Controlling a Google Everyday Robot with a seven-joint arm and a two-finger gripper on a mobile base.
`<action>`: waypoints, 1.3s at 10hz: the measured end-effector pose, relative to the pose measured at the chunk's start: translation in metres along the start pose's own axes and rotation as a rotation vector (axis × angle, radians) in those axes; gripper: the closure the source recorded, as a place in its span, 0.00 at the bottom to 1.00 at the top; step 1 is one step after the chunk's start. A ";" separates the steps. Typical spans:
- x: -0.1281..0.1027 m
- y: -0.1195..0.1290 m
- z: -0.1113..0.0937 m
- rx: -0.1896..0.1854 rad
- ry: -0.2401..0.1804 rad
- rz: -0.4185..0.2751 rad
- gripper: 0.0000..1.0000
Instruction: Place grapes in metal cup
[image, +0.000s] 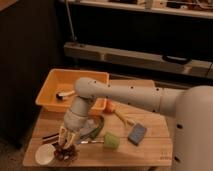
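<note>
My gripper (68, 142) points down at the front left corner of the wooden table (150, 150), on a white arm (125, 97) that reaches in from the right. A dark reddish-purple bunch, the grapes (64, 152), is right under its tip, beside a white cup (45, 155). I cannot tell whether the grapes hang from the gripper or rest on something. The metal cup does not show apart from the dark mass under the gripper; it seems hidden there.
An orange bin (52, 90) stands at the back left, partly behind the arm. A dark green dish (98, 129), a green block (111, 141), a blue sponge (136, 133), an orange-red fruit (111, 106) and a yellow piece (120, 116) lie on the table. Dark shelving is behind.
</note>
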 end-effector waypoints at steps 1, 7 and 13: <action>-0.003 -0.001 -0.004 0.000 -0.010 -0.003 1.00; -0.010 -0.007 -0.014 -0.038 -0.071 -0.020 1.00; 0.012 0.002 -0.025 -0.025 -0.044 0.031 1.00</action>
